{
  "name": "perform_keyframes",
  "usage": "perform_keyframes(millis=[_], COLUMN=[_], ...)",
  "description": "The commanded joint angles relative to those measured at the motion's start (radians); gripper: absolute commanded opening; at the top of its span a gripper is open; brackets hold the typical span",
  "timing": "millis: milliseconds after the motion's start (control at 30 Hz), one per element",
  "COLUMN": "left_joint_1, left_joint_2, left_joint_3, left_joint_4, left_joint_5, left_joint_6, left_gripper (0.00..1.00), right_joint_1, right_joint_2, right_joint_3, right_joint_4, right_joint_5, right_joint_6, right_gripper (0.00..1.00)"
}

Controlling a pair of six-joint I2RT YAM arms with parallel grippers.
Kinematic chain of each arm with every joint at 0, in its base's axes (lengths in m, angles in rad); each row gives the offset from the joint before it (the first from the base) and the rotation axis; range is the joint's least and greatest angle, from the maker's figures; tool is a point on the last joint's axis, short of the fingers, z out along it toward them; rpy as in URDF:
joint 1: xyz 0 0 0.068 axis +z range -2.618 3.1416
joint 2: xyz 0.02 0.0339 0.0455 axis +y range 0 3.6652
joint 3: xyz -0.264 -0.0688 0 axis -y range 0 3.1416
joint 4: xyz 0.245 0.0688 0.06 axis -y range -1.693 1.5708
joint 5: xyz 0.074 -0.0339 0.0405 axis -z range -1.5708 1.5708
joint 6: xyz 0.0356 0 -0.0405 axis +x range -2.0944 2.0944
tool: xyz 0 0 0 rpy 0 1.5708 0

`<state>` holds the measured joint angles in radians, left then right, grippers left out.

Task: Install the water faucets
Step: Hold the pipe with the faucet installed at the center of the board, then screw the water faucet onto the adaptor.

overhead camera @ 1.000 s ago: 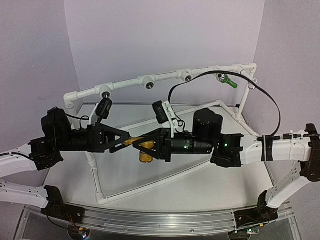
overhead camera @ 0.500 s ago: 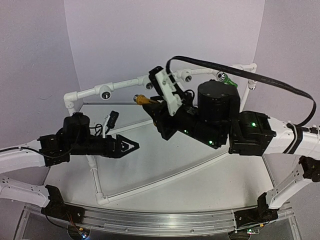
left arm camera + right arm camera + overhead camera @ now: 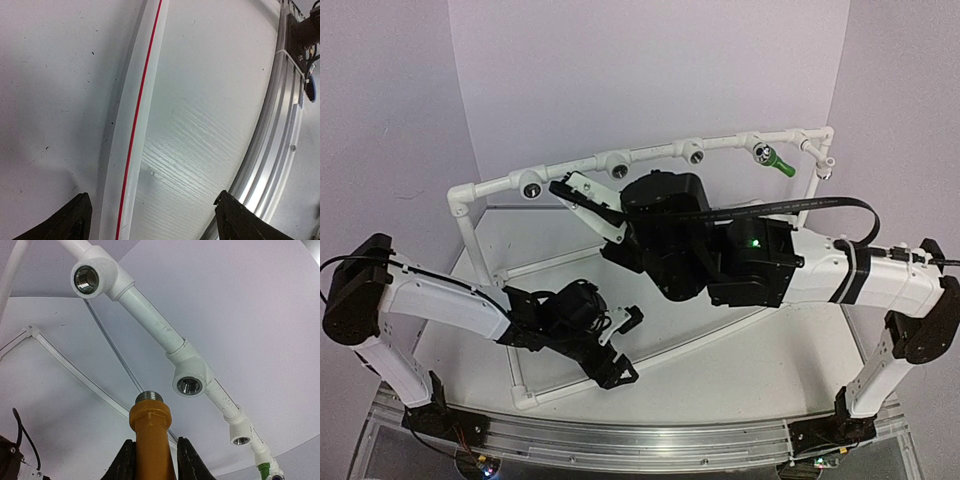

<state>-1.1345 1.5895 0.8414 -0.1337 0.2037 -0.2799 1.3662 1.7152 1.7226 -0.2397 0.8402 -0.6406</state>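
The table is a white slab with a faint wood-grain texture, and there's a grooved aluminium rail running along the near edge. Sitting on it is a white plastic pipe frame, base pipes flat on the surface, one with a thin red line along it.

On my feed: R gripper holds a faucet, tip near a socket mid top rail. The other faucet sits in a socket further right along it. L gripper is low over the table, above a base pipe, near front edge.
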Motion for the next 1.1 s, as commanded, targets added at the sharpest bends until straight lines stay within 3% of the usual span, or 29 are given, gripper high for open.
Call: perform_keyframes(millis=[0, 167, 433, 533, 667, 1067], left_joint_1=[-0.045, -0.071, -0.082, -0.082, -0.082, -0.082], left_joint_2=[0.090, 0.204, 0.244, 0.235, 0.218, 0.246], left_joint_3=[0.061, 0.069, 0.045, 0.020, -0.014, -0.021], left_joint_4=[-0.010, -0.011, 0.045, 0.080, 0.116, 0.129], left_joint_5=[-0.123, -0.245, -0.270, -0.264, -0.256, -0.235], left_joint_6=[0.120, 0.183, 0.232, 0.229, 0.224, 0.223], left_gripper=[0.82, 0.61, 0.29, 0.17, 0.01, 0.00], right_joint_1=[-0.030, -0.053, -0.059, -0.062, -0.090, -0.146], right_joint_2=[-0.057, -0.029, -0.006, 0.028, 0.054, 0.093], right_joint_3=[0.010, -0.003, -0.083, -0.163, -0.182, -0.195], right_joint_4=[0.007, 0.041, 0.392, 0.696, 0.771, 0.869], right_joint_5=[0.017, 0.036, 0.103, 0.152, 0.139, 0.056], right_joint_6=[-0.011, -0.120, -0.511, -0.773, -0.854, -0.997], right_gripper=[0.00, 0.00, 0.00, 0.00, 0.00, 0.00])
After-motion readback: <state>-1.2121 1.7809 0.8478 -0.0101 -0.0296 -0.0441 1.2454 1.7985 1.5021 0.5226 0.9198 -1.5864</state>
